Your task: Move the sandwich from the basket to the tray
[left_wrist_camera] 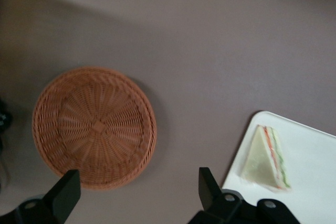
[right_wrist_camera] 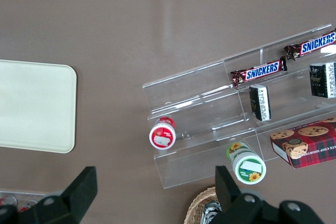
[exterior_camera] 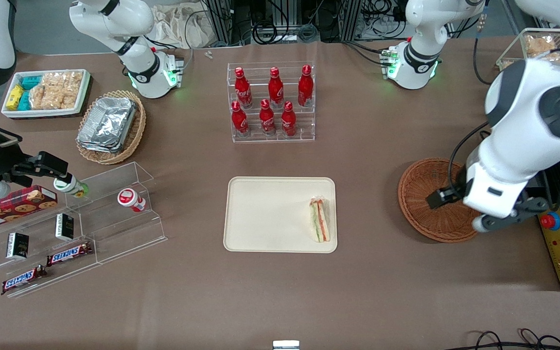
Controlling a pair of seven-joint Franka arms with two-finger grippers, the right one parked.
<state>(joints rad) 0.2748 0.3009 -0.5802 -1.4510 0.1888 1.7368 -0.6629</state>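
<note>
The sandwich point(exterior_camera: 320, 219) point(left_wrist_camera: 266, 157), a wrapped wedge with green and orange-red stripes, lies on the cream tray point(exterior_camera: 270, 214) point(left_wrist_camera: 315, 182), at the tray's end nearest the basket. The reddish-brown wicker basket point(exterior_camera: 423, 194) point(left_wrist_camera: 94, 127) sits on the table with nothing in it. My left gripper point(exterior_camera: 455, 210) point(left_wrist_camera: 136, 190) hangs well above the table by the basket, open and holding nothing. Its two fingers straddle the basket's rim and bare tablecloth, apart from both the sandwich and the basket.
A clear rack of red bottles point(exterior_camera: 272, 102) stands farther from the camera than the tray. Toward the parked arm's end are a clear stepped shelf of snacks point(exterior_camera: 66, 223), a tan basket of foil containers point(exterior_camera: 110, 126) and a white snack bin point(exterior_camera: 46, 92). A yellow control box point(exterior_camera: 559, 243) sits beside the basket.
</note>
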